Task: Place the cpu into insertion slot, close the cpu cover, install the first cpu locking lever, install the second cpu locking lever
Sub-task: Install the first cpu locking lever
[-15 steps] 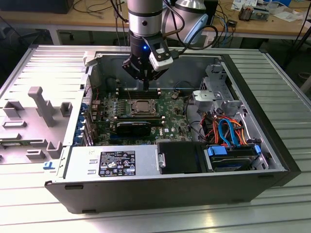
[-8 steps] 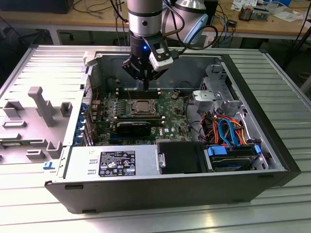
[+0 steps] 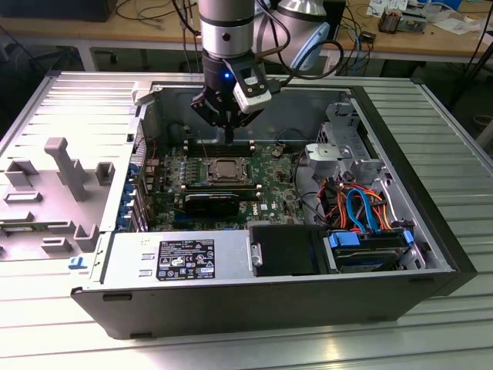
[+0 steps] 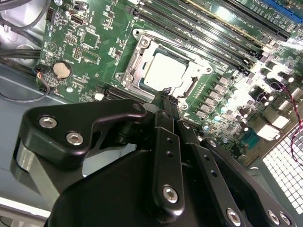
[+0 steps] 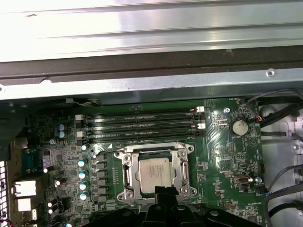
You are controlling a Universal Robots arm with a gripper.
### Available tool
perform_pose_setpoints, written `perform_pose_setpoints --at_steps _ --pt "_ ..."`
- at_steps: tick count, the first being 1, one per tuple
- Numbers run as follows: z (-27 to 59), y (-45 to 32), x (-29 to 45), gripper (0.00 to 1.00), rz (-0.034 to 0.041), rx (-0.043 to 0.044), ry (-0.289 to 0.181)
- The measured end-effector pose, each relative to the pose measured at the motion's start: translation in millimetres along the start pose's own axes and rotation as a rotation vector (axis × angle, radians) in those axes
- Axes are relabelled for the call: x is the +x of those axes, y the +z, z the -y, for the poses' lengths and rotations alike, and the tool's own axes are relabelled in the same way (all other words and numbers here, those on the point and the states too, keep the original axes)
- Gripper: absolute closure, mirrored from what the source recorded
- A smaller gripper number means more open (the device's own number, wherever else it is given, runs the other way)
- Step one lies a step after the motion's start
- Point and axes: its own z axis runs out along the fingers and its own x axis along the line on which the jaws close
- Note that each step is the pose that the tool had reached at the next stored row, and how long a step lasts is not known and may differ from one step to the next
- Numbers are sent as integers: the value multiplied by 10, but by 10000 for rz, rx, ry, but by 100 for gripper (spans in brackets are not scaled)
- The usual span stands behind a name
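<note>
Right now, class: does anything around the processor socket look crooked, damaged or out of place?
Nothing stands out. The cpu sits square in the window of the cpu cover, which lies flat, and the tool is well above the cover.

1. A table (image 3: pixel 431 131) of ribbed silver metal slats fills the near ground and runs off toward the exterior view's right.
2. Its front slats (image 3: pixel 347 339) carry a soft pale sheen from light overhead.
3. On the exterior view's left, a flat grey panel (image 3: pixel 31 131) lies on the table. Blocky grey moulded shapes (image 3: pixel 68 166) stand on it, and a small blue piece (image 3: pixel 78 263) sits at its near edge.
4. Behind the table, a long wooden workbench (image 3: pixel 139 35) spans the back of the room.
5. Loose dark cables (image 3: pixel 166 14) and white papers (image 3: pixel 454 21) lie on the bench top.
6. The space under the bench (image 3: pixel 38 62) is dark, with a pale bench leg (image 3: pixel 98 58) standing in it.
</note>
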Motion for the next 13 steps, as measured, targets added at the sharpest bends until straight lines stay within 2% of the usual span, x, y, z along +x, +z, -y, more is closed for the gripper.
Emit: perform_pose_setpoints --at_steps 3,4,5,6,9,12,13 --pt "12 -4 164 89 0 -2 1" --pt "14 -4 183 89 1 -4 1" --pt "17 -2 185 89 -3 -55 0" --pt "18 1 202 89 -3 -66 -14" --pt "20 10 213 89 -17 -81 -446" --pt "20 47 215 89 -35 -129 -1553" --pt "22 68 247 89 -39 -133 -1670"
